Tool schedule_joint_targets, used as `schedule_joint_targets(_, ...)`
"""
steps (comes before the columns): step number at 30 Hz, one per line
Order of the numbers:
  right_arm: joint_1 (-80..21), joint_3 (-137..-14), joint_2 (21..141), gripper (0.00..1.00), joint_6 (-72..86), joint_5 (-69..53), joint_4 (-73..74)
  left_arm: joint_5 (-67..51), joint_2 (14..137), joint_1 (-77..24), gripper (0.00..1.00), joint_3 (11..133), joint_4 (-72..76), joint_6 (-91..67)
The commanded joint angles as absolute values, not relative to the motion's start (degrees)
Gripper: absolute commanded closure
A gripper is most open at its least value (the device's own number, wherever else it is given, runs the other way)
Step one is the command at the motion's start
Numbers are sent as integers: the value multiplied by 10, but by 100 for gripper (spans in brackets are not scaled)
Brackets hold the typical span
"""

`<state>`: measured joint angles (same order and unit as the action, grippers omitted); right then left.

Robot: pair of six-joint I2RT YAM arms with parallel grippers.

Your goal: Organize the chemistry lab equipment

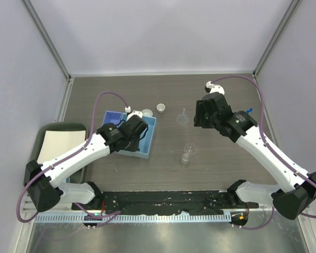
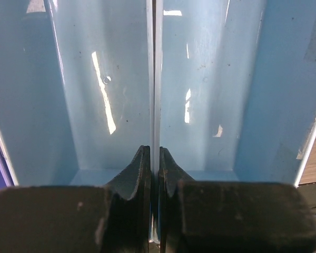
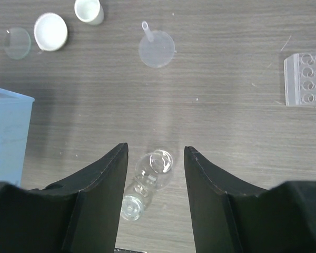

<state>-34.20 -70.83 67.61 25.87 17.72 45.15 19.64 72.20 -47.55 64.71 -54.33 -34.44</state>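
My left gripper [image 1: 138, 128] [image 2: 153, 150] is shut on the thin middle divider [image 2: 153, 79] of a pale-blue bin [image 1: 117, 117]. My right gripper [image 1: 199, 119] [image 3: 155, 150] is open and hangs above the table. A clear glass flask lies on its side below, between its fingers. A clear funnel [image 3: 157, 48] [image 1: 183, 118] lies beyond it. A flat white dish [image 3: 50, 31] [image 1: 147, 112] and a small white cup-shaped dish [image 3: 89, 10] [image 1: 161, 107] sit near the bin. The clear tube rack [image 3: 307, 78] is at the right. A blue cap [image 1: 249, 110] peeks out beside the right arm.
A clear round glass disc [image 3: 17, 43] lies left of the flat dish. A dark mat with a white sheet [image 1: 57, 143] lies at the table's left edge. Grey walls close the table on three sides.
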Motion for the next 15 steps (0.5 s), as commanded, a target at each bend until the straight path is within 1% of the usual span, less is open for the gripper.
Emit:
schedule_joint_targets(1, -355, -700, 668, 48, 265, 180, 461, 244, 701, -495, 100, 611, -522, -412)
schedule_joint_targets(6, -363, -695, 681, 48, 267, 171, 457, 234, 700, -497, 100, 562, -484, -439)
schedule_joint_targets(15, -362, -708, 709, 48, 256, 170, 448, 210, 719, -500, 100, 517, -434, -467)
